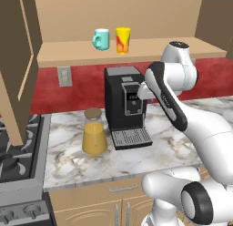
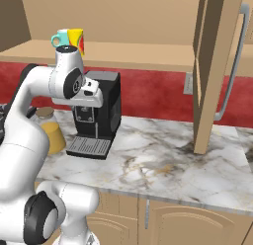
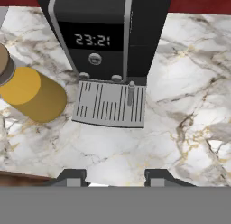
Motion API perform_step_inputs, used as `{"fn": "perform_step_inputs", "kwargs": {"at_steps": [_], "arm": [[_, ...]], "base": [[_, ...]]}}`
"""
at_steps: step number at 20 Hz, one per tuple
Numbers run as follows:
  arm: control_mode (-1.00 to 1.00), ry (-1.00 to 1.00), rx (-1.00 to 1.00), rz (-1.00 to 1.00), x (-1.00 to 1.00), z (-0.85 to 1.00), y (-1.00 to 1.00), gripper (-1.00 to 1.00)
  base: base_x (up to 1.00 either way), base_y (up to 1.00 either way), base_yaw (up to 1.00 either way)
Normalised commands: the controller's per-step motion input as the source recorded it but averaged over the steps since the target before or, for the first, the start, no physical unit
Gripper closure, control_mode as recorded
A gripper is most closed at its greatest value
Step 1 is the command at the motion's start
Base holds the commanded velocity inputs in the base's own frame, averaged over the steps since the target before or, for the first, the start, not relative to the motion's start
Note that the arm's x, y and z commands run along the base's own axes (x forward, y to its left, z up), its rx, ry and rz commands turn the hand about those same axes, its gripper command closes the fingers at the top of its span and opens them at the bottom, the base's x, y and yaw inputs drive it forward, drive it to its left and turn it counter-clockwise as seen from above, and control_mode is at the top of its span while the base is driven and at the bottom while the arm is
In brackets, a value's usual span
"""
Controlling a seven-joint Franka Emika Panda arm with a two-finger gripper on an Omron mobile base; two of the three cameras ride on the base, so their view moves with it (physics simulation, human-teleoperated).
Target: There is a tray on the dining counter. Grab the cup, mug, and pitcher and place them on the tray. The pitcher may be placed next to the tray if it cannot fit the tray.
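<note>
Closest in, the hand view has the robot's fingers (image 3: pixel 115 175) at the bottom edge, spread apart with bare marble showing between them, nothing gripped. They hang over the front part of the marble table (image 1: pixel 173 143), which sits on tan cabinets next to a stove (image 1: pixel 18 161).

A bit further back there's the pitcher (image 1: pixel 94 132), orange liquid inside and a round tan lid on top, standing upright on the table just beside the black coffee machine (image 1: pixel 125 104), on its left as seen from the left base camera. The machine's grey drip tray (image 3: pixel 110 104) sticks out toward the robot, and its little clock display is lit.

Behind that is the red backsplash (image 1: pixel 82 84) with a wall outlet (image 1: pixel 65 76). Up top, on the wooden shelf (image 1: pixel 136 51), the teal mug (image 1: pixel 101 38) and the yellow cup (image 1: pixel 123 40) stand side by side, near each other and well above the pitcher
</note>
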Motion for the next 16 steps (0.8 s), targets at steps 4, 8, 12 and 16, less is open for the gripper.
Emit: {"fn": "perform_step_inputs", "kwargs": {"at_steps": [4,8,12,16], "arm": [[-1.00,-0.01,0.00,-0.03,0.00,0.03,0.00,-1.00],[-1.00,0.00,0.00,-0.08,-0.03,0.18,0.00,-1.00],[-1.00,0.00,0.02,-0.09,-0.07,0.19,0.00,-1.00],[-1.00,0.00,0.03,-0.13,-0.23,0.06,0.00,-1.00]], "base": [[0.00,0.00,0.00],[0.00,0.00,0.00],[0.00,0.00,0.00],[0.00,0.00,0.00]]}}
